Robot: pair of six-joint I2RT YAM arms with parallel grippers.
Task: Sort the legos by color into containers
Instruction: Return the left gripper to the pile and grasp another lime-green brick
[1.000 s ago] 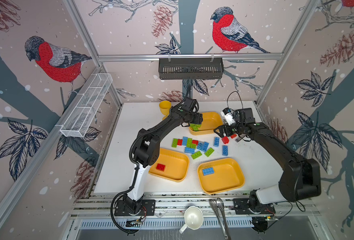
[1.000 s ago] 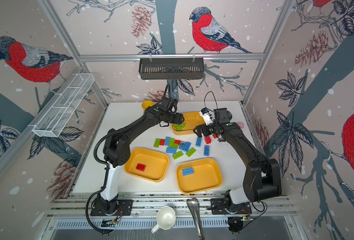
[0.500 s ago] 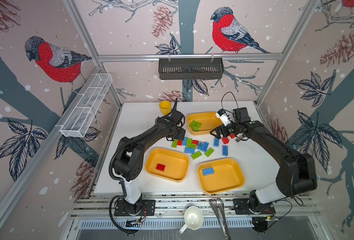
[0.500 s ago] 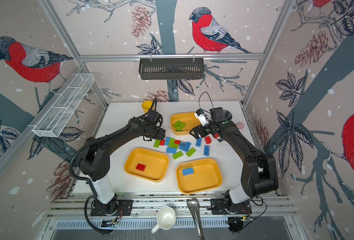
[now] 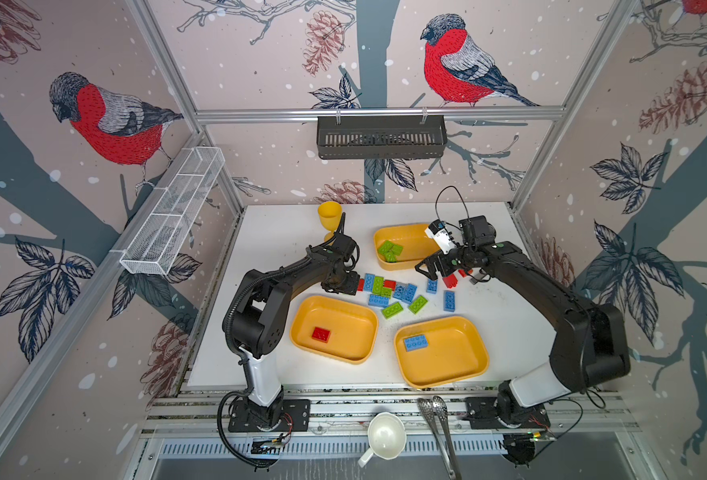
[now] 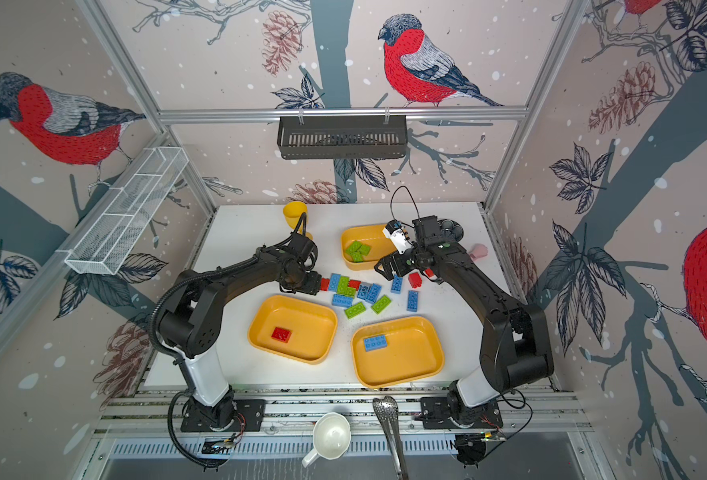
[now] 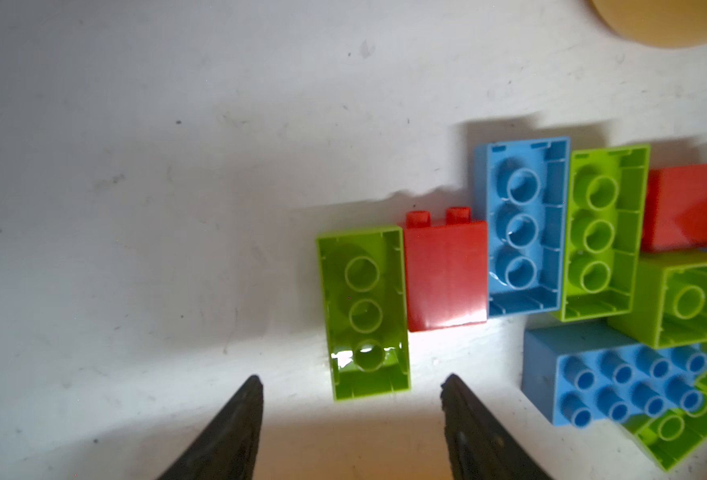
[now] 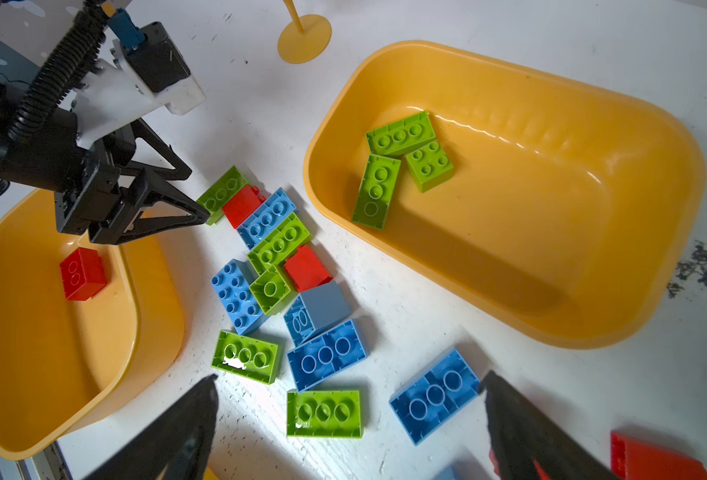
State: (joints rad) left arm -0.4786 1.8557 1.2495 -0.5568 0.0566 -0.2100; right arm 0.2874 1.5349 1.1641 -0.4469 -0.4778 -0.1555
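Loose red, green and blue legos (image 5: 389, 291) lie in a cluster mid-table between three yellow containers. The back container (image 5: 416, 232) holds green bricks (image 8: 401, 160). The front-left one (image 5: 343, 353) holds a red brick (image 5: 321, 334), and the front-right one (image 5: 460, 365) a blue brick (image 5: 416, 342). My left gripper (image 7: 352, 379) is open and low at the cluster's left end, with the near end of an upturned green brick (image 7: 364, 311) just between its tips. Open wide, my right gripper (image 8: 351, 376) hovers over the cluster's right side, above a green brick (image 8: 325, 413) and a blue brick (image 8: 435, 395).
A yellow goblet (image 5: 329, 216) stands at the back, near the left arm. A dark round dish (image 6: 451, 228) and a pink object (image 6: 478, 251) sit at the back right. Red bricks (image 5: 450, 281) lie under the right arm. A white cup (image 5: 385, 436) and tongs (image 5: 439, 432) rest on the front rail.
My left gripper has come away from the back container and moved forward and down to the cluster's left end, its jaws narrowing a little. The right gripper has drifted slightly left.
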